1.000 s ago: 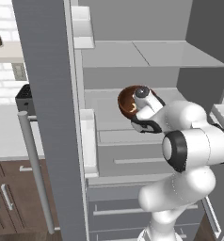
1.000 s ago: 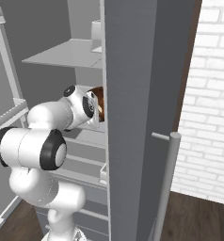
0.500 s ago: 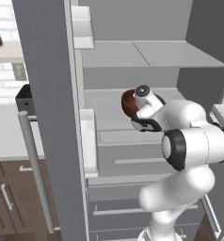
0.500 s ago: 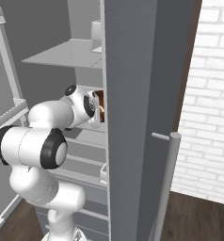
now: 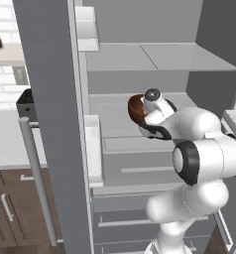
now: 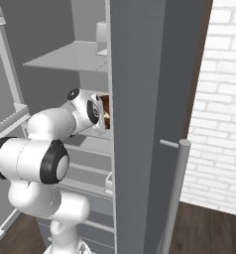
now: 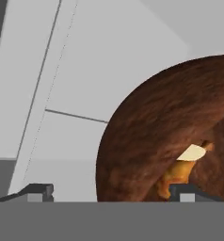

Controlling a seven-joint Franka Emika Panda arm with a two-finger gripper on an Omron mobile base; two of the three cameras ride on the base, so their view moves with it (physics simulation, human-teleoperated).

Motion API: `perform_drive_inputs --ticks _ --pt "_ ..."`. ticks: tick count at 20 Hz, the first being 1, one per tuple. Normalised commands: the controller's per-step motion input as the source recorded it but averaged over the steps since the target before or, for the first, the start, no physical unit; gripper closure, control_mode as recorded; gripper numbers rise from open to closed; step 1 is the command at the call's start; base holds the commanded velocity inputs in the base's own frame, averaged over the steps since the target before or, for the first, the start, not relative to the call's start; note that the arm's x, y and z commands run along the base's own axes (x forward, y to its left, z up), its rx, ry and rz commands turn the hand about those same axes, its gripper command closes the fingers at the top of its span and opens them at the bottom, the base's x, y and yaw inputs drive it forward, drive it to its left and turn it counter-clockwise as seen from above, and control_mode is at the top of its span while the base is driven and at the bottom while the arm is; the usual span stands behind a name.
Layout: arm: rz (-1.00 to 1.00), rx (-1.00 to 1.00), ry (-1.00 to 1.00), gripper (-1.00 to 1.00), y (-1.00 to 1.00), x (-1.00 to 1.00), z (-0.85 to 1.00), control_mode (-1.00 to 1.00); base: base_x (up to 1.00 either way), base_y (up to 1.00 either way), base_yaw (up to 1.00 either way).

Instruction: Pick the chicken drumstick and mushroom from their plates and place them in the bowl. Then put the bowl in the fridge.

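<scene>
Bowl (image 5: pixel 135 108) sits inside the open fridge (image 5: pixel 140 64), on the middle shelf (image 5: pixel 115 106), and I see the chicken drumstick (image 7: pixel 180 174) and the mushroom (image 7: pixel 193 152) lying in it through my hand camera. My end effector (image 7: pixel 109 192) has its tips spread wide, one outside the bowl's wall and one over the inside, touching nothing that I can make out. Around it: the upper shelf (image 5: pixel 159 57) overhead, drawers (image 5: pixel 140 166) below, the door bins (image 5: pixel 92 149) to the left. From the right, the fridge's open door (image 6: pixel 145 99) hides most of the bowl.
</scene>
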Motion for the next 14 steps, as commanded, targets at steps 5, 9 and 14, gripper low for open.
perform_drive_inputs --ticks 5,9,14 --pt "0.05 0.0 -0.01 -1.0 0.0 -0.74 0.34 -1.0 0.0 0.0 0.0" --pt "0.01 0.0 0.0 -1.0 0.0 -0.89 0.53 -1.0 0.0 0.0 0.0" --pt "0.0 0.02 0.0 -1.0 0.02 -0.98 0.58 -1.0 0.0 0.0 0.0"
